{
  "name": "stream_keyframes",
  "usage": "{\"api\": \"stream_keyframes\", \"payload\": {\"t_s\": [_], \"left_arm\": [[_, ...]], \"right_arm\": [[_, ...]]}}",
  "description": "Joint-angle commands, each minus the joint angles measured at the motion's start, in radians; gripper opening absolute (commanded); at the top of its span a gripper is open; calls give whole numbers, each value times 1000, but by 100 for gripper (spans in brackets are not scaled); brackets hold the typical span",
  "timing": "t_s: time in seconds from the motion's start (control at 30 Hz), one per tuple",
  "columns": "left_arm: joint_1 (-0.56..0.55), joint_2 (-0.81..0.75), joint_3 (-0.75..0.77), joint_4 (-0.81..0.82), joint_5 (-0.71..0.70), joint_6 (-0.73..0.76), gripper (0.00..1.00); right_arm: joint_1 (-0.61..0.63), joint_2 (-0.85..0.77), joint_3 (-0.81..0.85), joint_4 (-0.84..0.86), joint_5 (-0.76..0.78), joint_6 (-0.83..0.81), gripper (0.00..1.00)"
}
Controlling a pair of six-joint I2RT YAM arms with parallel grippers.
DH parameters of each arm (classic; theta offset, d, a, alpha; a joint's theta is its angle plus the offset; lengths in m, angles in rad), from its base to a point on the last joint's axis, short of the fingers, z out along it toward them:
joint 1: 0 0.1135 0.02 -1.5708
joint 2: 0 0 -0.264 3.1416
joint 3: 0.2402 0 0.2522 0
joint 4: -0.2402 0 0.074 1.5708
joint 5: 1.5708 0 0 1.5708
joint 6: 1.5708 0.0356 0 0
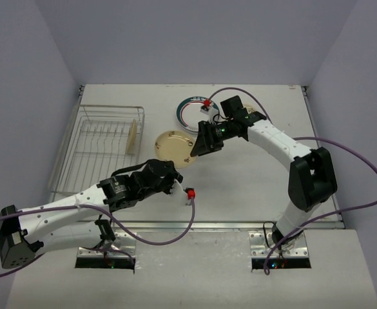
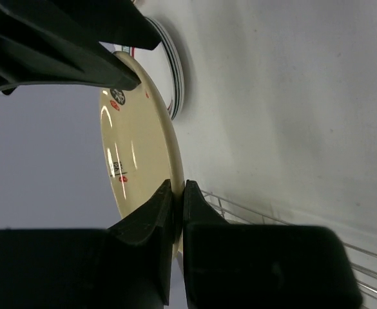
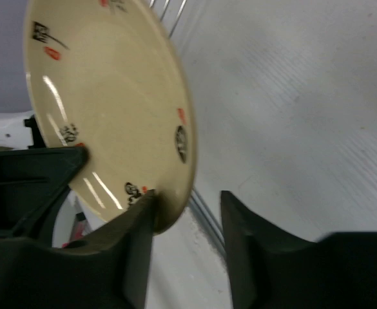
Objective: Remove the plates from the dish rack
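left gripper (image 2: 177,193) clamped tight, right gripper (image 3: 188,205) parted, both arms extended

Open table (image 1: 246,187) lies right of centre in the top view. Mid-frame is crowded: the tan plate (image 1: 173,147) sits between the left gripper (image 1: 174,172) and right gripper (image 1: 197,149), with the stacked plates (image 1: 189,112) just behind. At left, the dish rack (image 1: 91,151) keeps one upright plate (image 1: 133,136) at its right end.
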Motion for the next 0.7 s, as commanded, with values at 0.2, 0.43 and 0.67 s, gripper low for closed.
{"api": "stream_keyframes", "payload": {"t_s": [0.2,0.43,0.67], "left_arm": [[-20,-58,-40,215,-98,46,43],[49,-41,34,228,-147,-298,100],[361,104,314,27,-52,-759,100]], "right_arm": [[-6,27,56,15,12,-12,0],[-217,53,99,14,2,35,0],[-532,175,230,0,102,45,0]]}}
